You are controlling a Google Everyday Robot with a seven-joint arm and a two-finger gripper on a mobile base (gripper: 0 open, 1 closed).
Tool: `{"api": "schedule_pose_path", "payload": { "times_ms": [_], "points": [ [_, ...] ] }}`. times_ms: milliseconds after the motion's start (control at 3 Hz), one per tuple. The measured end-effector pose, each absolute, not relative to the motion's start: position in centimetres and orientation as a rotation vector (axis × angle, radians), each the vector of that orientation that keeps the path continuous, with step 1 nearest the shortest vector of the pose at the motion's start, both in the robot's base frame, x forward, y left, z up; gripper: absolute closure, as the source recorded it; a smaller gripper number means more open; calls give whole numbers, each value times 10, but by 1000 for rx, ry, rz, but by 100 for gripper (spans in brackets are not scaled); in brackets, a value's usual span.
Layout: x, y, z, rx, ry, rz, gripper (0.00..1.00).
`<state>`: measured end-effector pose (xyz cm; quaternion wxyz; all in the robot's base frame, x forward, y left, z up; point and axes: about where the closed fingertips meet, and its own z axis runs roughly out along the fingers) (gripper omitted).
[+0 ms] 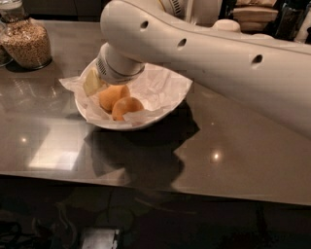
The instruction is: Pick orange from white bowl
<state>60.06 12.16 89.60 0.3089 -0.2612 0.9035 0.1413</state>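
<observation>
The white bowl (97,118), lined with crinkled white paper, stands on the grey counter left of centre. Two fruits lie in it side by side. The orange (112,96) is the paler, larger one at the left. The deeper-orange fruit (127,107) touches it at the right front. My gripper (93,81) hangs from the wrist at the bowl's left rim, just left of the orange and close against it. The wrist and the big white arm cover the bowl's back part.
A glass jar of grains (26,43) stands at the back left. Stacked plates (252,14) sit at the back right behind the arm. The counter's front edge (146,187) runs across below the bowl, with dark floor beyond it.
</observation>
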Motion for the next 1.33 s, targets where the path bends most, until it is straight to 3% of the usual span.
{"api": "schedule_pose_path", "payload": {
  "times_ms": [333, 1333],
  "points": [
    [608, 110, 882, -624, 2428, 320, 17],
    [638, 100, 864, -518, 2452, 253, 23]
  ]
}}
